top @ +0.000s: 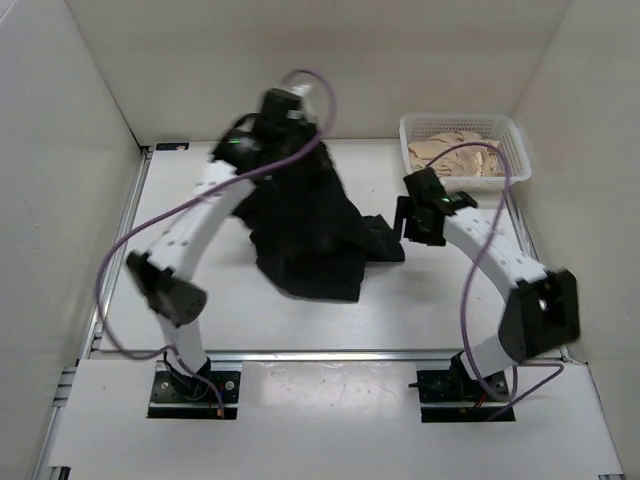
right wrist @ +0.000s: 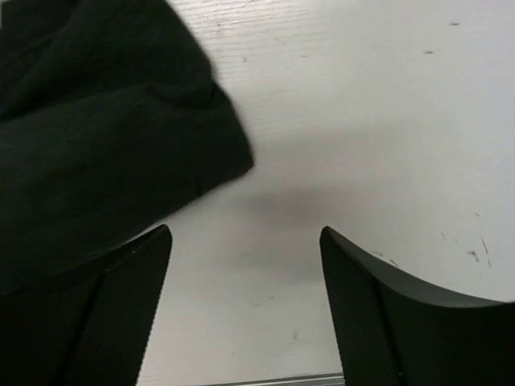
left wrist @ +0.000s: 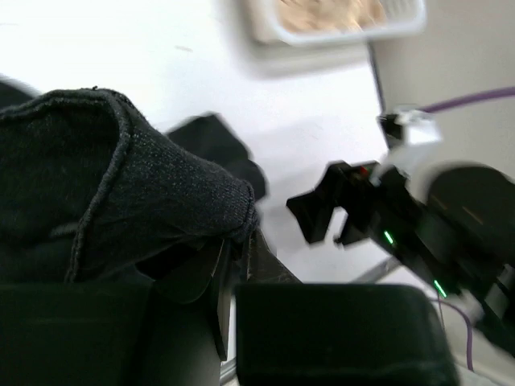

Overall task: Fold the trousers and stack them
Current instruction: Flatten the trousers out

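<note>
Item 1, left arm (top: 195, 215): white links arching up from its base at the near left edge; purple cable (top: 108, 265) looped alongside it

Item 2, left gripper (top: 285, 105): raised over the far middle of the table, blurred in the top view; in the left wrist view its jaws (left wrist: 233, 265) are closed tight, with a fold of black fabric pinched at the tips; holds the trousers

Item 3, the trousers (top: 300, 230): one black garment, soft matte cloth; hangs in a cone from the left gripper down to the table (top: 420, 300), bunched and spread over the centre, one end trailing right toward the right gripper; in the left wrist view a hemmed edge (left wrist: 96, 177) drapes over the fingers; in the right wrist view a rounded fold (right wrist: 96, 137) lies flat at upper left

Item 4, right gripper (top: 418, 225): low over the table, just right of the trailing end of the trousers; in the right wrist view its jaws (right wrist: 245, 233) stand wide apart with only bare table between them; holds nothing; whether its left finger (right wrist: 121, 314) touches the cloth cannot be told

Item 5, basket (top: 515, 150): white lattice, far right corner; holds crumpled beige cloth (top: 455, 155); well apart from the trousers
</note>
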`<action>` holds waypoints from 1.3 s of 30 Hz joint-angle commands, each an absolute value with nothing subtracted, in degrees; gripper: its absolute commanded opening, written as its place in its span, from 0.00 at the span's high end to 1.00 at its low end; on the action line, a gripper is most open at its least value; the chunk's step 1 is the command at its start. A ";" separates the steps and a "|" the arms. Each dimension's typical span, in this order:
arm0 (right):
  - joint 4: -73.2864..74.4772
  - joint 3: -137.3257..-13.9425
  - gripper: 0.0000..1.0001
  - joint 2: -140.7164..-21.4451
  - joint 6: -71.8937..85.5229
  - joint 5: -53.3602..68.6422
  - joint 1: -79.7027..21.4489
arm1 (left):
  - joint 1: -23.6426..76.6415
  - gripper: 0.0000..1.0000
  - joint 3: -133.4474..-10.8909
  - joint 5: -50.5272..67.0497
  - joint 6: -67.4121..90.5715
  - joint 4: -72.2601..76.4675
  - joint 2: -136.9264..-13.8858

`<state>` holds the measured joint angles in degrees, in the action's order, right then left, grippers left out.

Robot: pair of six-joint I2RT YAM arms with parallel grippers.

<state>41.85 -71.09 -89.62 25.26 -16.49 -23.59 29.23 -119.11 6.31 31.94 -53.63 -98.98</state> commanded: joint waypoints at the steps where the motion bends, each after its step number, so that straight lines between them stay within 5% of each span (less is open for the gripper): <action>1: 39.90 -67.53 0.23 -72.80 28.12 -19.06 -21.63 | 39.01 0.90 -130.22 5.19 35.06 -48.87 -106.84; 7: 44.38 -61.09 0.24 -55.12 29.79 -22.41 -15.39 | 42.98 0.84 -156.34 13.87 40.08 -48.87 -126.35; 8: 44.91 -60.56 0.22 -53.89 29.10 -22.41 -14.60 | 42.98 0.48 -156.97 14.93 40.60 -48.87 -126.39; 10: 46.75 -60.03 0.19 -53.09 28.48 -21.80 -14.59 | 42.98 0.10 -152.44 14.16 39.91 -48.87 -124.04; 11: 46.76 -60.03 0.18 -53.09 27.78 -21.19 -14.07 | 42.02 0.00 -149.71 13.19 39.21 -48.87 -122.19; 15: 45.80 -59.50 0.15 -58.26 24.98 -15.40 -14.06 | 37.63 0.02 -135.03 9.24 36.57 -48.87 -110.85; 17: 45.79 -61.59 0.09 -61.16 24.00 -12.32 -14.06 | 36.12 0.33 -125.10 6.08 35.77 -48.87 -104.11; 18: 45.01 -62.48 0.00 -64.04 22.52 -10.39 -14.06 | 35.34 0.42 -121.68 5.11 35.77 -48.87 -102.32; 20: 45.00 -65.81 0.00 -68.70 21.97 -4.59 -13.54 | 35.33 0.50 -111.66 4.57 35.77 -48.87 -98.55; 24: 43.17 -68.81 0.00 -74.00 21.45 5.59 -9.16 | 36.04 0.06 -98.20 3.87 38.49 -48.87 -97.38; 30: 38.77 -68.29 0.00 -81.55 23.20 20.03 -4.58 | 38.14 0.01 -82.89 1.49 41.92 -46.59 -98.08; 34: 33.94 -66.80 0.26 -83.06 25.57 26.45 -4.57 | 38.76 0.01 -81.47 1.49 41.92 -45.53 -101.33; 35: 33.14 -66.80 0.55 -83.06 26.10 26.45 -4.57 | 39.37 0.01 -80.87 1.49 41.92 -45.01 -102.12; 38: 33.13 -68.11 0.97 -83.06 26.63 25.76 -4.57 | 39.37 0.06 -80.86 2.37 41.92 -44.30 -106.16; 39: 33.13 -68.12 1.00 -83.06 26.63 25.23 -4.57 | 39.37 0.09 -80.86 2.90 41.92 -44.30 -107.04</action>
<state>35.92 -66.54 -84.31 25.63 21.91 -4.62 38.87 -80.27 2.37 41.47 -46.83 -106.02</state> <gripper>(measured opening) 0.054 0.926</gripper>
